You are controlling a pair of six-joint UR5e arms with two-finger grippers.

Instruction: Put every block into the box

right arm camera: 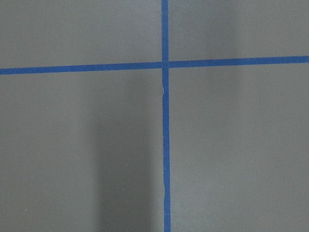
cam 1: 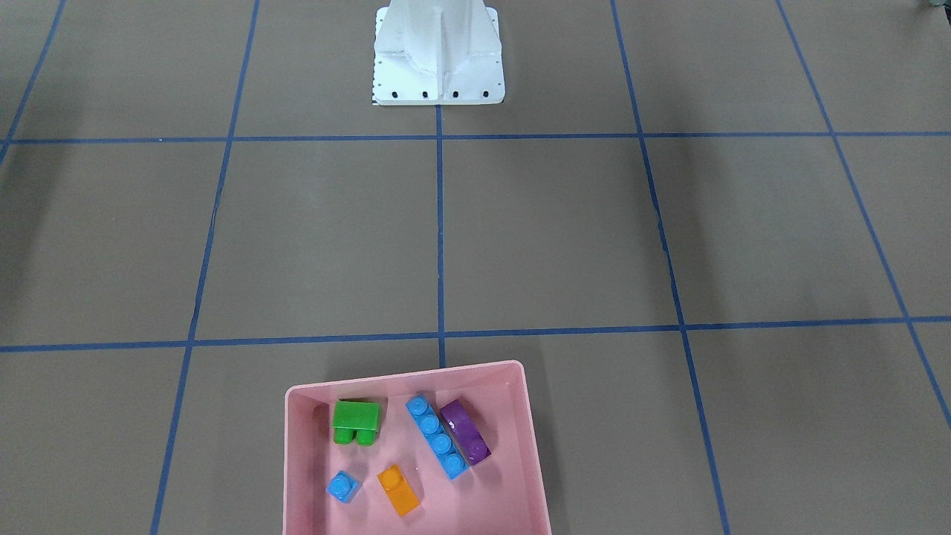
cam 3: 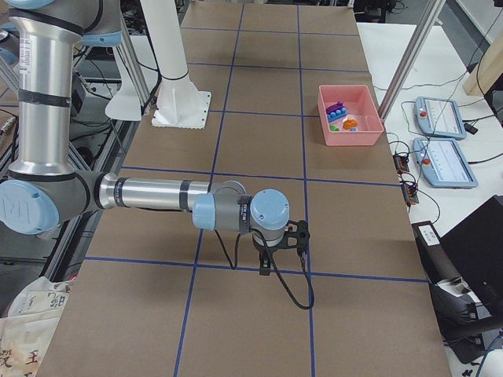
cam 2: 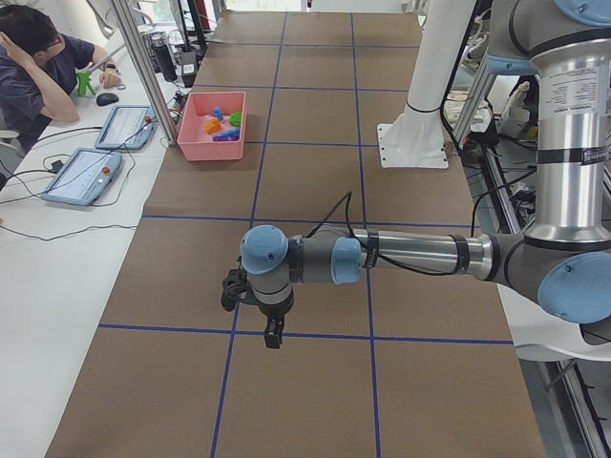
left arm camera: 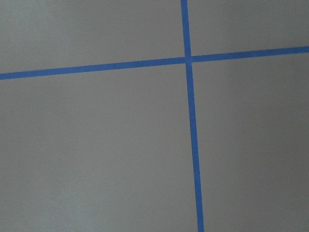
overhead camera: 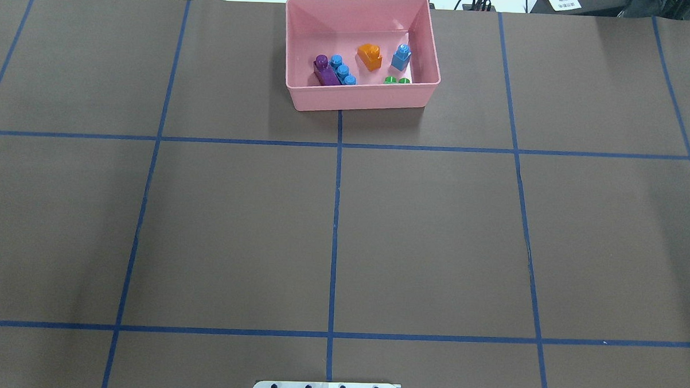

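The pink box (cam 1: pixel 405 371) stands at the table's far edge in the overhead view (overhead camera: pixel 360 100). All the blocks lie inside it: green (cam 1: pixel 356 420), long blue (cam 1: pixel 437 436), purple (cam 1: pixel 466 431) against the long blue one, tiny blue (cam 1: pixel 343 487) and orange (cam 1: pixel 399 490). My left gripper (cam 2: pixel 273 334) shows only in the exterior left view, high over bare table far from the box. My right gripper (cam 3: pixel 266 267) shows only in the exterior right view, likewise far from the box. I cannot tell whether either is open or shut. Both wrist views show only brown table with blue tape lines.
The white metal base (cam 1: pixel 438 67) stands at the robot's side of the table. An operator (cam 2: pixel 38 67) sits at a side bench with tablets (cam 2: pixel 81 176) near the box. Blue tape lines grid the brown table.
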